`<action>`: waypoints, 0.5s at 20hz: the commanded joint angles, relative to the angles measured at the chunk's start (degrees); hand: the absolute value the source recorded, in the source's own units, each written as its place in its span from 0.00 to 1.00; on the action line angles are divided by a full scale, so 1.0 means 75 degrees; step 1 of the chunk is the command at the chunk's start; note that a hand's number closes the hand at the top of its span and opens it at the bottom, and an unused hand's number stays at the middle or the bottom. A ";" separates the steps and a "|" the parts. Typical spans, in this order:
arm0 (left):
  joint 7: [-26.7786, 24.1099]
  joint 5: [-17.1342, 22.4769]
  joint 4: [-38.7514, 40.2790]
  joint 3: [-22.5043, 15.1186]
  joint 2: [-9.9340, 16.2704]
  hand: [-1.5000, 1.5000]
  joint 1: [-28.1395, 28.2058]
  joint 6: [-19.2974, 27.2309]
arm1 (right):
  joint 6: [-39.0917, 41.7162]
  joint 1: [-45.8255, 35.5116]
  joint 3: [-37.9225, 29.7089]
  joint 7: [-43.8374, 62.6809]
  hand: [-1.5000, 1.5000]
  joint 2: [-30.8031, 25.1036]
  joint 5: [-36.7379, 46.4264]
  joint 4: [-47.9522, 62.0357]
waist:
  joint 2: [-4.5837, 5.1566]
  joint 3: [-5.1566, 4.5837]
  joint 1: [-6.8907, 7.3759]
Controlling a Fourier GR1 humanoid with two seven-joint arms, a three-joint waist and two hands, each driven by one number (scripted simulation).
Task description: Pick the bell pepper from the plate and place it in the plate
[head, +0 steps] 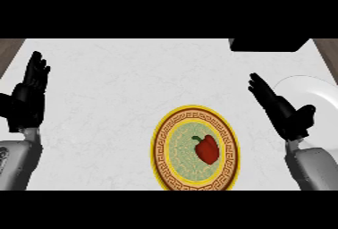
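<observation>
Closest to the robot, near the lower edge of the head view, sits the patterned plate with its yellow rim and brown key-pattern band around a pale green centre. The bell pepper is lying right in that centre, red with a green stem pointing up and to the left (it's a bit right of dead centre). Nothing is touching it.

Either side of that, both grey forearms come up from the bottom. The left hand is over by the left edge, fingers straight and pointing up, just resting there holding nothing. The right hand is on the right, fingers also stretched out flat, angled up and to the left, thumb sticking out to the side, nothing in it either. It's well apart from the pepper.

Just behind the right hand is a plain white plate, partly covered by the hand and cut off by the right edge.

Farthest back there's a dark block at the counter's far edge.
</observation>
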 commanded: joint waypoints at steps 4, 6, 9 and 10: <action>0.0733 0.0314 0.0713 -0.0796 -0.0999 0.50 0.1039 -0.0485 | 0.1045 -0.1583 -0.0071 -0.0487 1.00 -0.0094 -0.0416 -0.0250 | -0.0260 0.0048 0.0105; 0.1084 0.0487 0.0982 -0.1225 -0.1319 0.50 0.1426 -0.0894 | 0.1253 -0.2606 -0.0294 -0.0643 1.00 -0.0102 -0.0685 -0.0375 | -0.0200 0.0045 0.0334; 0.1113 0.0669 0.0664 -0.1506 -0.1689 0.50 0.1793 -0.1064 | -0.0860 -0.2140 -0.0433 -0.1040 1.00 -0.0693 0.1619 0.0140 | -0.0257 0.0052 0.0146; 0.1544 0.0684 0.0211 -0.1645 -0.1760 0.50 0.1692 -0.0986 | -0.0764 -0.2308 -0.0740 -0.1468 0.00 -0.0572 0.1322 0.0682 | -0.0253 0.0067 0.0197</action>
